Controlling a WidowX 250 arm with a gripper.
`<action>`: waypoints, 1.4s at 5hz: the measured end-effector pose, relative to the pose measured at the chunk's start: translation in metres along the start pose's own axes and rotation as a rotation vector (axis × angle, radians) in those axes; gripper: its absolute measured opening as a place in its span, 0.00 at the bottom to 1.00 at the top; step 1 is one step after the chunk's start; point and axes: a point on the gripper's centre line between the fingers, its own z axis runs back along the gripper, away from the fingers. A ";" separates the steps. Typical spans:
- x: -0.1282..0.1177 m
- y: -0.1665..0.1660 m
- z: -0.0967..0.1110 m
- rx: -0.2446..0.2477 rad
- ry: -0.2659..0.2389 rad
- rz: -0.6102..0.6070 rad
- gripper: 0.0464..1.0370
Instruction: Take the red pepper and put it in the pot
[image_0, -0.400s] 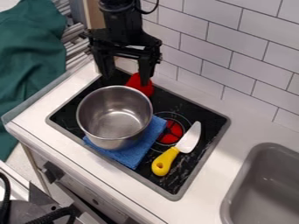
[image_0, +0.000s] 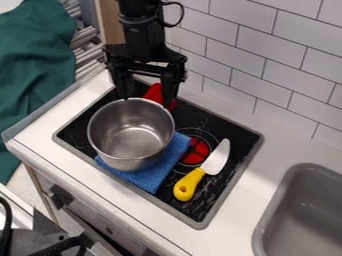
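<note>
Tiled wall (image_0: 280, 65), counter (image_0: 274, 150), tight grasp ahead

A black stovetop (image_0: 227, 129) carries the steel pot (image_0: 150, 120), set on a blue cloth (image_0: 175, 150). The jaws are spread wide, holding nothing, their tips near the pot's back rim; contact I cannot tell. Between the tips, just behind the pot, lies the red pepper (image_0: 155, 92). Lowering so near the rim could shove the pot, or closing off-centre could knock the pepper away.
</note>
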 end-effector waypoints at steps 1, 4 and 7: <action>0.004 0.020 -0.008 -0.005 0.016 0.072 0.97; 0.064 -0.004 -0.033 -0.032 -0.019 -0.154 0.97; 0.071 -0.008 -0.065 -0.028 0.025 -0.229 0.97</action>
